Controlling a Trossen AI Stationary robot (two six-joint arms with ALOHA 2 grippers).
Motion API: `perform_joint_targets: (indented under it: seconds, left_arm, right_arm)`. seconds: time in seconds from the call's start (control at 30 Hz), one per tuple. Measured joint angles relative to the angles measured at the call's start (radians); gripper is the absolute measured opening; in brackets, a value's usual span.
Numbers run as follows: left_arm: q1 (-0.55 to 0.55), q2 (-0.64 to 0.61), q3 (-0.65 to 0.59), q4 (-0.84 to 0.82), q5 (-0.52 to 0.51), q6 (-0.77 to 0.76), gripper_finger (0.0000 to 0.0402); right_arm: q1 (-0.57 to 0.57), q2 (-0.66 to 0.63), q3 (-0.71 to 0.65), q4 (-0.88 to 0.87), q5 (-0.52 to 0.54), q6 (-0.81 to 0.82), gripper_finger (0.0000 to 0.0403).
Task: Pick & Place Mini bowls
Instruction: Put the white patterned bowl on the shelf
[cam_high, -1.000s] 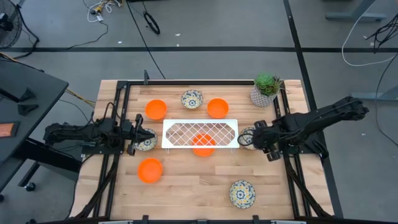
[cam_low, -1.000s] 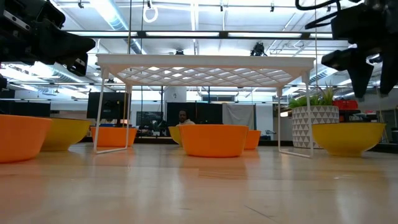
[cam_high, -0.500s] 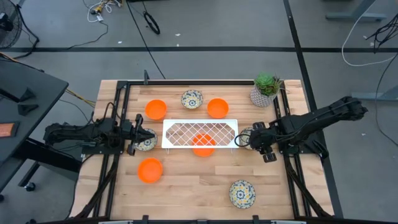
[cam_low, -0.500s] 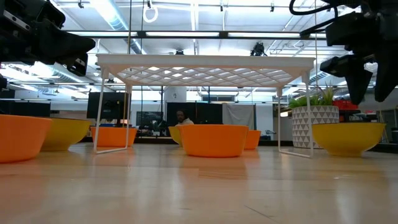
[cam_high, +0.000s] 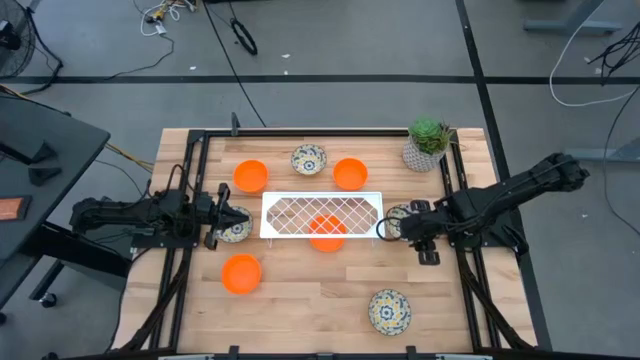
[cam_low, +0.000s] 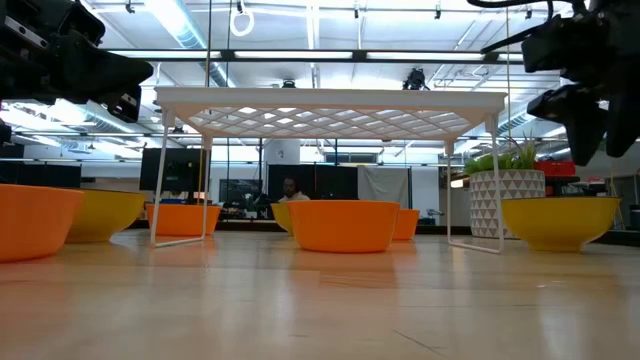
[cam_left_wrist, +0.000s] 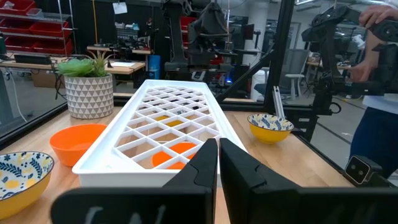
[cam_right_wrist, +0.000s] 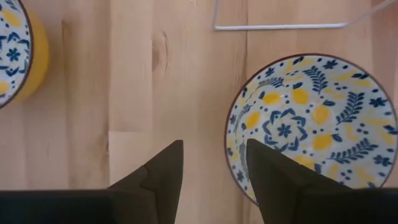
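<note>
Several mini bowls stand upright on their bases on the wooden table: orange ones, one orange under the white wire rack, and patterned ones. My right gripper hangs open, pointing steeply down, well above the table beside a patterned bowl at the rack's right end; one finger stands over that bowl's rim. In the low view the right gripper is high above the bowls. My left gripper is shut, level, at the rack's left end.
A potted green plant stands at the far right corner. The rack's thin legs stand close to the bowl under my right gripper. Another patterned bowl shows at the right wrist view's edge. A person stands beyond the table.
My right gripper has rolled about the line it points along while staying open above the patterned bowl at the rack's right end. The bowls and the rack have kept their places.
</note>
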Motion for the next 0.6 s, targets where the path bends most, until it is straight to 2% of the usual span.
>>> perform_joint_targets:
  seconds: [0.17,0.33,0.6]
  left_arm:
    - [0.0,0.0,0.0,0.0,0.0,0.0,0.0023]
    - [0.0,0.0,0.0,0.0,0.0,0.0,0.0023]
    - [0.0,0.0,0.0,0.0,0.001,0.0,0.0023]
  right_arm:
    - [0.022,-0.002,0.0,-0.014,0.0,0.035,0.0178]
    - [0.009,-0.008,0.027,-0.048,-0.008,-0.059,0.0178]
    - [-0.119,-0.007,0.098,-0.076,0.045,-0.115,0.0178]
